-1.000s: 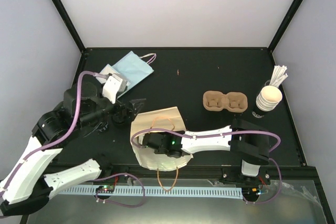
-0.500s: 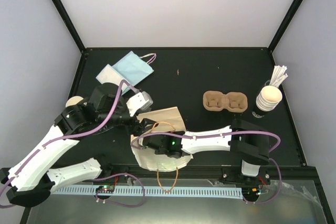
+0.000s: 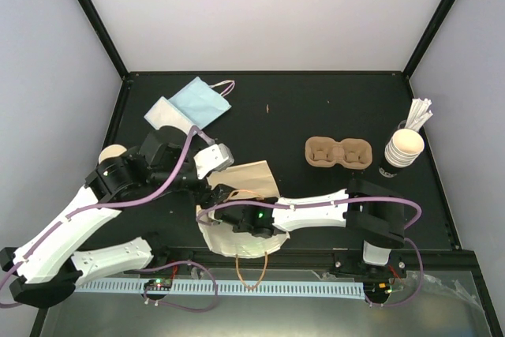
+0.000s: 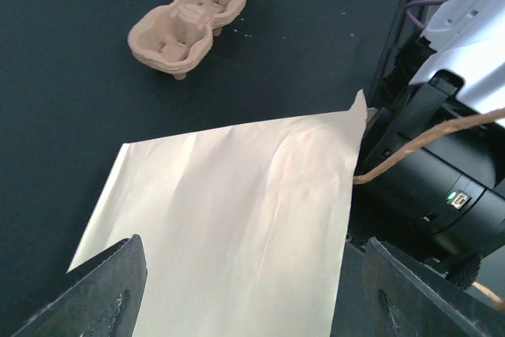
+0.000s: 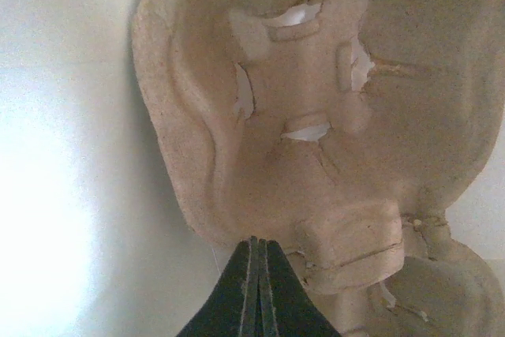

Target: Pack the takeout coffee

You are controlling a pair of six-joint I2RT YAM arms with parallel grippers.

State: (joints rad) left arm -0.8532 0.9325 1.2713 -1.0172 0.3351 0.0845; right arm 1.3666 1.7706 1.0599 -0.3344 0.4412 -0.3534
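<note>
Our left gripper (image 4: 252, 246) hangs spread and empty over the paper bag (image 4: 229, 219) at 6 o'clock, the right gripper (image 5: 254, 246) pinched shut inside it by a pulp carrier (image 5: 316, 116); the takeout coffee (image 3: 111, 152) stands at the 9 o'clock edge of the table (image 3: 316, 108), so we judge bag-readying underway, and fetching that cup comes next.

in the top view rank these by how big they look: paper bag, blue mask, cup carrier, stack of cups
1. paper bag, largest even with the arms covering part of it
2. blue mask and cup carrier, which look about alike, so no ranking between them
3. stack of cups, smallest
</note>
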